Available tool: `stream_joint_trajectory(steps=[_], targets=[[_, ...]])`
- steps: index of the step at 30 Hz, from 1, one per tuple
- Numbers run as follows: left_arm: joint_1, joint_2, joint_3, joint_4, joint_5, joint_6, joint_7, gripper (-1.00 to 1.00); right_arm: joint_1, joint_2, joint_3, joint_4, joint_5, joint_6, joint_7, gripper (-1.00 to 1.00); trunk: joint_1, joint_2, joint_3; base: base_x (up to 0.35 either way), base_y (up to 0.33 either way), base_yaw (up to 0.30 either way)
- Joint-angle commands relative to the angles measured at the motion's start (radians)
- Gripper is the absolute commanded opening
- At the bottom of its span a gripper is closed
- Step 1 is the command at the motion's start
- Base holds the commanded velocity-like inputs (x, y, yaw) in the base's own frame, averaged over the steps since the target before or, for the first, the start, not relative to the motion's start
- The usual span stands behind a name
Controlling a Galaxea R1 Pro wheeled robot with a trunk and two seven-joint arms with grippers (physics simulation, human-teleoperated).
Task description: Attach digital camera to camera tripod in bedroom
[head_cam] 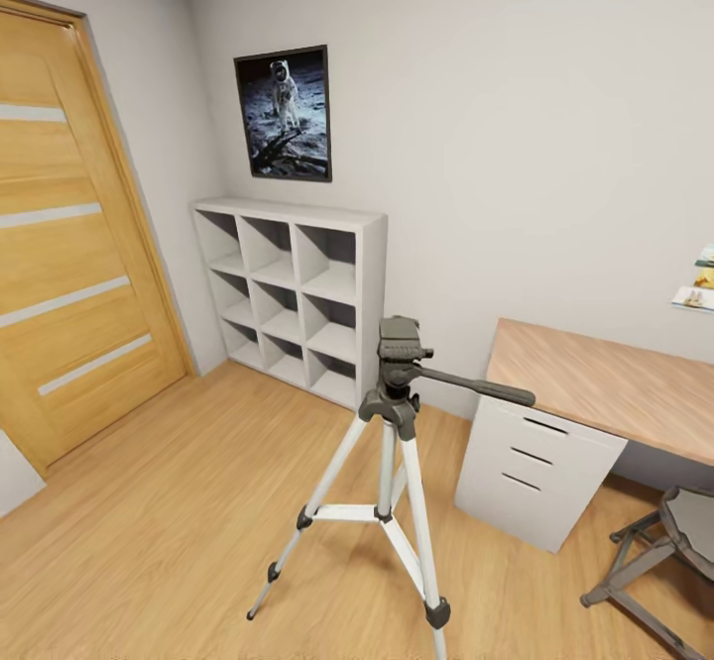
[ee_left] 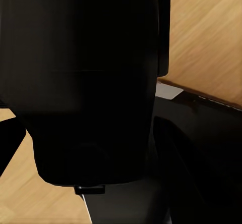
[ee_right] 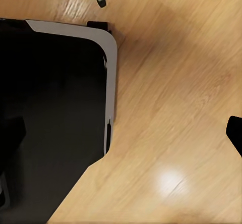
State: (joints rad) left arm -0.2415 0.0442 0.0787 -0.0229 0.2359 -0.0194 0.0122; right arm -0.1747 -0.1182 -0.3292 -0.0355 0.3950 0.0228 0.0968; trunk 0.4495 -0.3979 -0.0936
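Approach step, I judge: camera tripod (head_cam: 395, 462) stands on bedroom plank floor (head_cam: 178, 501) off the desk's (head_cam: 615, 383) corner, head bare; next, find the camera; both grippers' jaw states untellable.

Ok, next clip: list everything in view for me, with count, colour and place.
Silver-legged camera tripod: one, dark grey head with black pan handle, standing on the floor, centre.
White cube shelf: one, against the far wall, compartments bare.
Framed astronaut picture: one, black frame, on the wall above the shelf.
Wooden door: one, light wood with pale stripes, left.
Wood-topped desk: one, white drawers, right.
Grey stool: one, lower right, partly cut off.
Light wood plank floor: throughout.
Robot's black base: silver-edged, over the floor in the right wrist view.
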Motion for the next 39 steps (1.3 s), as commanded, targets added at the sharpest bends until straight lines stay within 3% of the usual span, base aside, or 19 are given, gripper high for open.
stream_joint_trajectory(steps=[1, 39], targets=[[-0.001, -0.001, 0.007, 0.0, -0.003, -0.002, 0.002, -1.0, 0.0, 0.0, -0.008, -0.001, 0.009, 0.003, 0.004, 1.0, 0.0, -0.002, -0.004, 0.0, 0.0, 0.0], [-0.001, -0.001, 0.006, 0.002, -0.001, -0.002, 0.002, -1.0, -0.001, -0.002, -0.008, -0.001, 0.008, 0.006, 0.003, 1.0, 0.0, -0.002, -0.067, 0.0, 0.0, 0.0]])
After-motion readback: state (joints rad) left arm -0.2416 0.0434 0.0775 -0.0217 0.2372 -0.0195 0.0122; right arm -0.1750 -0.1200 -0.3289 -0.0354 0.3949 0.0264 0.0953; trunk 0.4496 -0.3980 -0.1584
